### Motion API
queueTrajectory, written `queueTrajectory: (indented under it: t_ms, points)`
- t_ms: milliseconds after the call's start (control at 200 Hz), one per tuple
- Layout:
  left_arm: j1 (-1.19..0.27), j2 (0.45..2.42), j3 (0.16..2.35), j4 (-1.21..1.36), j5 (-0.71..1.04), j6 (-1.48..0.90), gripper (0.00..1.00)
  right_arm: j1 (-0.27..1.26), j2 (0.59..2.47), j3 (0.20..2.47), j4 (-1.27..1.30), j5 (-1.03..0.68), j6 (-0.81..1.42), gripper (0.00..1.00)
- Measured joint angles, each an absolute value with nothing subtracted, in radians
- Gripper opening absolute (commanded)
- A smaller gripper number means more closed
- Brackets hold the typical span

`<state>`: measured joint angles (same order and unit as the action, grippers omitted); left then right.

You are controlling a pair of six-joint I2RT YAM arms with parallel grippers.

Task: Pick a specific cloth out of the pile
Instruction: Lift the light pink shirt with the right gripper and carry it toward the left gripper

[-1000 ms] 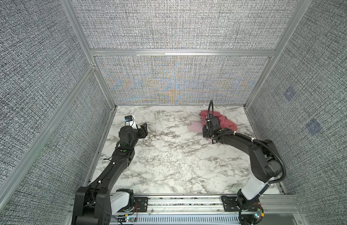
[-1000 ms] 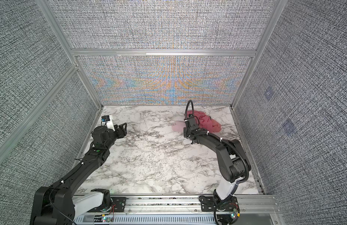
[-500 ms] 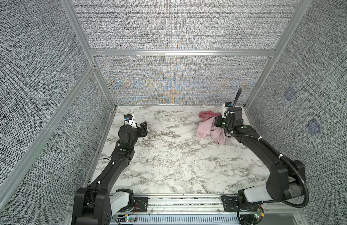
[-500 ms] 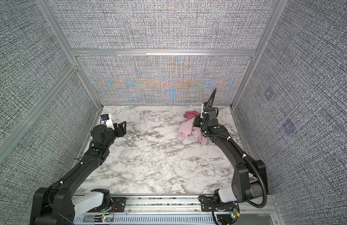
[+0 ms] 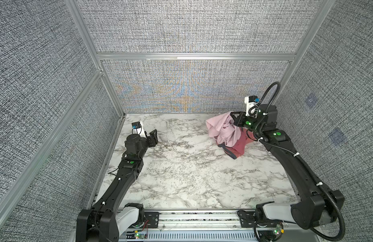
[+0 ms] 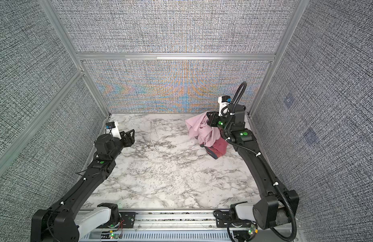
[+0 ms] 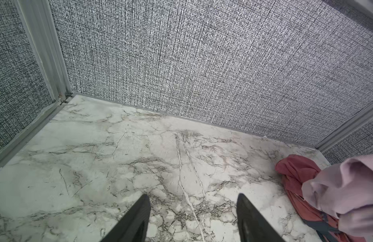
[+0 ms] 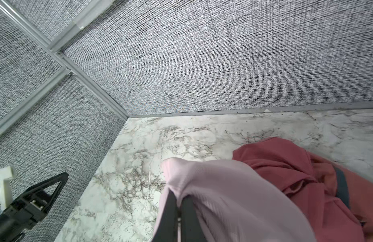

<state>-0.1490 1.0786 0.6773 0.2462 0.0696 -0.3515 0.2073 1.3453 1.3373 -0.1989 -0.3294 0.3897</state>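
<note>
We see a marble table boxed in by grey woven walls on aluminium rails. Most of the tabletop is bare; the only loose things on it sit near the far right corner.

There, the pile is partly pulled apart. The cloth, pale pink and plain, hangs bunched from the right gripper, lifted above the table, with its lower folds draping down over the red garment. In the right wrist view, the two dark fingers are pressed together with pink fabric pinched between them, so the right gripper is clamped on the cloth. The red garment lies crumpled on the marble beside and under it, its navy trim showing along one edge. We cannot tell whether the cloth's lowest folds rest on the garment or only hang in front of it.

The left gripper is well apart from the pile, near the far left side of the table. In the left wrist view its jaws stand spread with bare marble between the fingers, holding nothing. From that view the cloth and the garment show at the edge, with nothing between them and the left gripper.

We see no containers on the table.
</note>
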Motion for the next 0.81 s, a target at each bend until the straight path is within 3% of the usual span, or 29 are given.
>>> queueTrajectory:
  t_ms: [400,806]
  points:
    - [-0.149,0.97,0.815,0.035,-0.044,-0.348,0.67,0.395,1.583,1.661,-0.25,-0.477,0.363,0.0]
    - [-0.149,0.846,0.912,-0.157,-0.186,-0.323,0.72,0.641,2.019,2.128,-0.325,-0.66,0.337,0.0]
